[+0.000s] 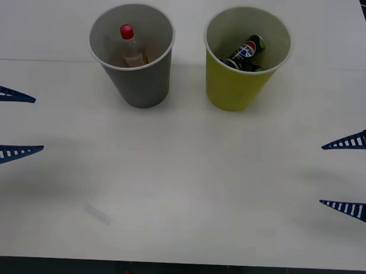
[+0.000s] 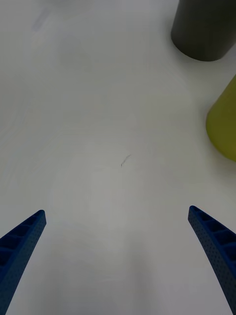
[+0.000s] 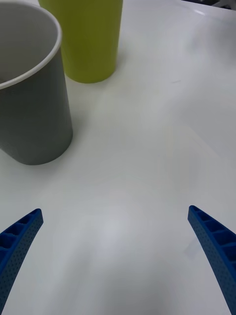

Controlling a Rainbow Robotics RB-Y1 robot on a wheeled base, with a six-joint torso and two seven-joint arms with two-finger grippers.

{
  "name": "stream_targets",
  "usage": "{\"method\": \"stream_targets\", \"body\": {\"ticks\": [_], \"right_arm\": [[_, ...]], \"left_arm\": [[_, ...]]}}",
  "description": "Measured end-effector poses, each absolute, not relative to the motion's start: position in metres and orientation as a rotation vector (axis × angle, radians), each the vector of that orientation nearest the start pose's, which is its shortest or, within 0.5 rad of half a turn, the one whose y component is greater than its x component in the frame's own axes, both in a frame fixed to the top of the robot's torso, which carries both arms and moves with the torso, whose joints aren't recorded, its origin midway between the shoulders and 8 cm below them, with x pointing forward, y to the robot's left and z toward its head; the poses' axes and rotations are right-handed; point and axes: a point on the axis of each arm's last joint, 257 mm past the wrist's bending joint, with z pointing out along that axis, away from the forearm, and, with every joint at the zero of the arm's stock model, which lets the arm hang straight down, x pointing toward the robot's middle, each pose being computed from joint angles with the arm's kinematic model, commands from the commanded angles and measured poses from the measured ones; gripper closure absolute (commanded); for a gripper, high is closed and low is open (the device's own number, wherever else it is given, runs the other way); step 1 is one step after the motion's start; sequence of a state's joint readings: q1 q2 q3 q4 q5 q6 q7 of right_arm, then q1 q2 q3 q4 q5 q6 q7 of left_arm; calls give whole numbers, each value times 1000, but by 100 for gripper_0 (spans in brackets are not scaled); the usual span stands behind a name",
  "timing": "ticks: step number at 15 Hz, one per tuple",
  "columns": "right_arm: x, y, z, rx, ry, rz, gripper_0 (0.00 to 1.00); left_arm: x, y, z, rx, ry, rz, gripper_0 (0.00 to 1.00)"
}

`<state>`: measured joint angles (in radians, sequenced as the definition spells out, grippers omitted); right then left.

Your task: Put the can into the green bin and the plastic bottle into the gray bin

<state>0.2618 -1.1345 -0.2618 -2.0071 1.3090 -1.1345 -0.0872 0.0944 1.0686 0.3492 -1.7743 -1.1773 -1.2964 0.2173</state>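
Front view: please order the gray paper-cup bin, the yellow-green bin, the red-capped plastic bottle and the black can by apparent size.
1. gray bin and yellow-green bin: alike, no ranking.
2. plastic bottle and can: both far smaller and partly hidden inside, so unsure.

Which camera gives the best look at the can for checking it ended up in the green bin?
The front view: it looks down into the green bin, where the can lies tilted inside with its logo up. Both wrist views catch that bin's outer wall from the side, so its contents stay hidden.
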Motion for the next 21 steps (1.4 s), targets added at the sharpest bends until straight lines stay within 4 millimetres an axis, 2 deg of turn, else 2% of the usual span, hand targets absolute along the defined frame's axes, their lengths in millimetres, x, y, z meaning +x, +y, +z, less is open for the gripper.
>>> {"method": "stream_targets", "body": {"ticks": [4,10,14,21], "right_arm": [[341,-286,-167,-1634,1596,209,0],[341,-286,-167,-1634,1596,209,0],[341,-286,-167,-1634,1596,209,0],[341,-286,-167,-1634,1596,209,0]], "left_arm": [[343,319,-135,1462,1629,-382,0],[311,323,-153,1551,1639,-386,0],[299,322,-158,1555,1642,-412,0],[294,325,-164,1531,1663,-418,0]]}}
